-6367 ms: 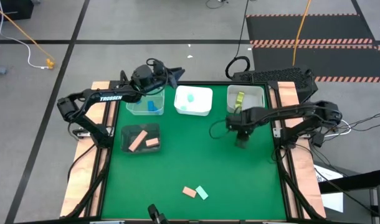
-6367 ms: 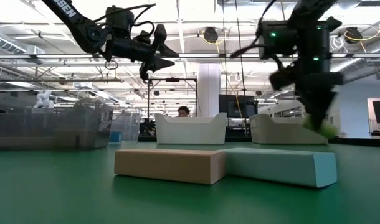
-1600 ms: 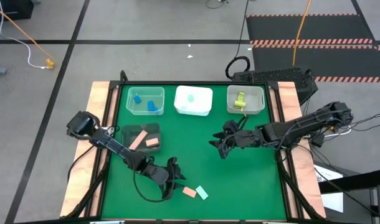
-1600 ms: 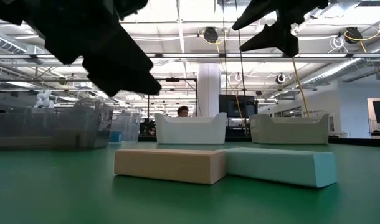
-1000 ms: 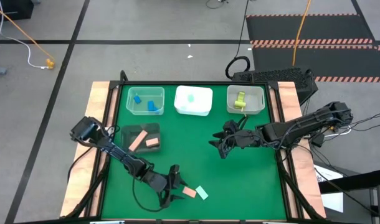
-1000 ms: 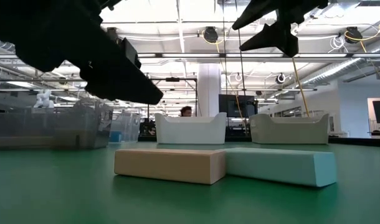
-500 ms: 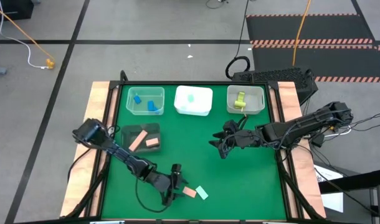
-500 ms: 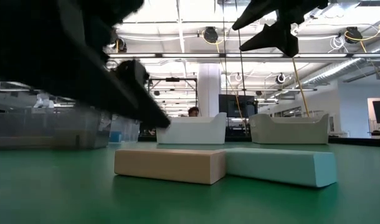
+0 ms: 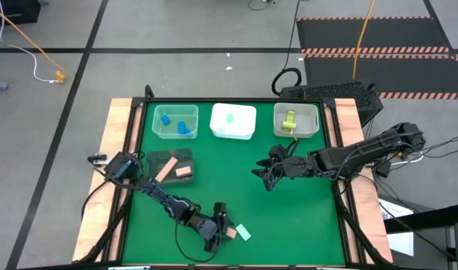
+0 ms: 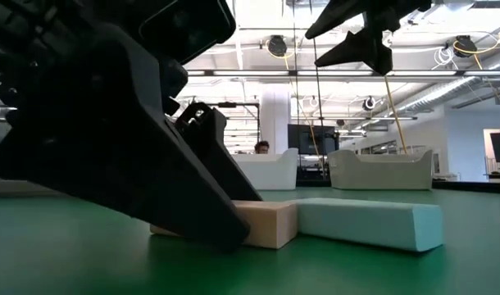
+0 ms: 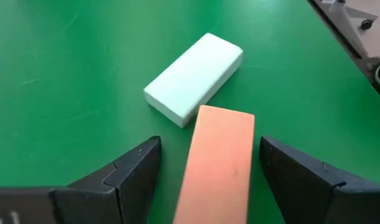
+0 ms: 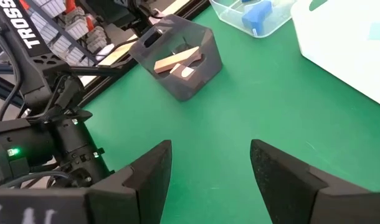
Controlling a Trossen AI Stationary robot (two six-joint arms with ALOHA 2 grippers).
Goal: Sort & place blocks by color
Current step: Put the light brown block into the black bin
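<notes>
Sorting mostly done, judging by the bins. Far row on the green tabletop (image 9: 289, 217): clear bin (image 9: 174, 121) has two blue blocks (image 9: 176, 124), white bin (image 9: 233, 121) has a mint block (image 9: 229, 118), right clear bin (image 9: 296, 120) has a yellow-green block (image 9: 289, 120). Dark bin (image 9: 169, 165) near the left edge holds two pink blocks (image 9: 174, 169). Left to sort: two loose bars at the near edge, a pink bar (image 9: 230, 233) and a mint bar (image 9: 243, 232).

Left pincer (image 9: 218, 229) is down at the pink bar (image 11: 218, 163), released, fingers (image 11: 124, 180) wide on either side of it; not clenched yet, contact with the bar can't be told. Looks like the grasp step for pink, which should go to the dark bin.

Pink bar lies flat. In the high view its long axis runs across the tabletop, roughly left to right, slightly tilted. In the left wrist view it points away from the camera, lengthwise between the fingers, so they'd close on its long sides. Mint bar (image 11: 193, 78) also lies flat, at an angle to the pink one; one end touches or nearly touches the pink bar's far end. Closing may nudge it.

Right pincer (image 9: 268, 177) hovers mid-tabletop, right of centre, released and empty, waiting.
</notes>
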